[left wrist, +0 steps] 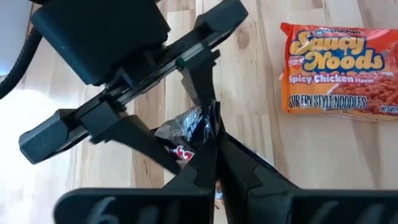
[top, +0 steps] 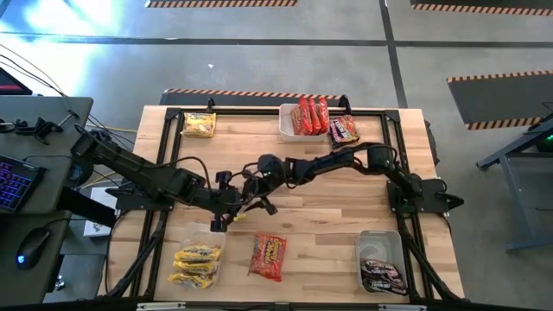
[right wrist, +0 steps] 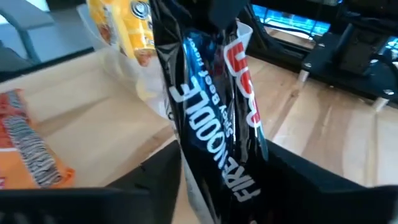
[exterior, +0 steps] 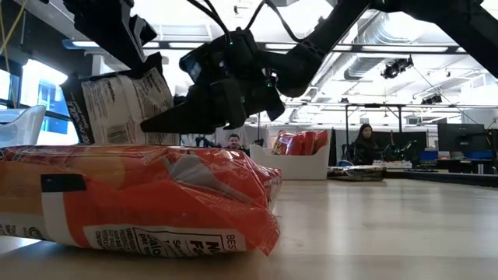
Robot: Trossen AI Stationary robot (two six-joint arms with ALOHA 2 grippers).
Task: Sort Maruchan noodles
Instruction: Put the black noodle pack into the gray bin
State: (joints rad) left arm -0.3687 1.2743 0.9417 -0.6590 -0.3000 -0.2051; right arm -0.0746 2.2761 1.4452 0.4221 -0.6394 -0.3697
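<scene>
A dark brown Maruchan noodles packet (right wrist: 214, 112) hangs above the middle of the table. My left gripper (left wrist: 214, 165) is shut on it, and the packet's white back (exterior: 117, 101) faces the low view. My right gripper (right wrist: 221, 180) reaches in from the table's right, its two fingers standing on either side of the hanging packet with a gap between them. A red-orange packet (top: 269, 257) lies flat on the table near the front edge. My left gripper pinches the dark packet's upper end (left wrist: 202, 124) between its two fingers, coming from above at a slant. The packet hangs below the fingers, crumpled and clear of the table. My right gripper's fingers (right wrist: 283, 171) flank the packet's lower part; I cannot tell whether they touch it.
A clear tub (top: 197, 263) with yellow packets stands at the near left and a tub (top: 380, 268) with dark packets at the near right. A far tub (top: 304, 117) holds red packets, with a dark packet (top: 344, 130) beside it. A yellow packet (top: 199, 124) lies far left.
</scene>
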